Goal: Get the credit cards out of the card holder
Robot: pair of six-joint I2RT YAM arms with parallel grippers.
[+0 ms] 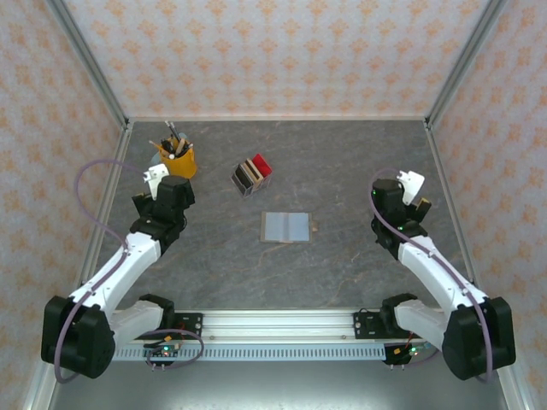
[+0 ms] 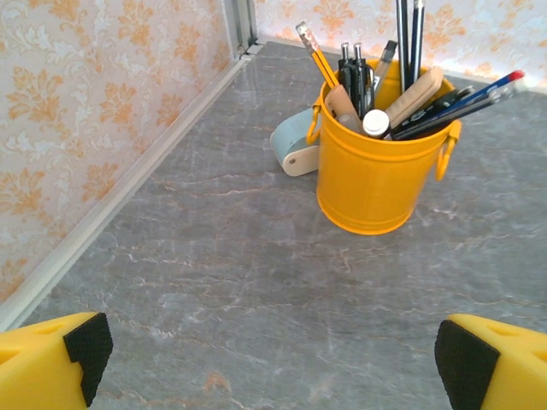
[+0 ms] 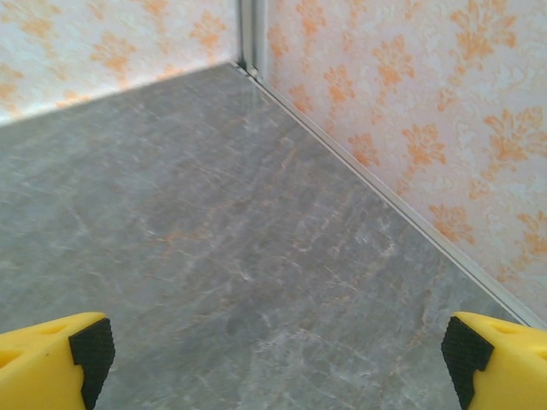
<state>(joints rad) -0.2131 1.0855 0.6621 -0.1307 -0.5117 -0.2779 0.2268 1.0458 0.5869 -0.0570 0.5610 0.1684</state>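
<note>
While open flat, card holder (image 1: 285, 226) crosswise.

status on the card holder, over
left fingers open, empty, facing yellow metal pen bucket. right fingers open, empty. grey-blue bifold card holder lies open mid-table, untouched. nothing blocking it.

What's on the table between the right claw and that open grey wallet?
Bare tabletop, seen from the top camera, between right gripper and card holder.

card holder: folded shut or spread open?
Spread open. The card holder lies flat, two grey-blue halves either side of a centre crease.
</note>
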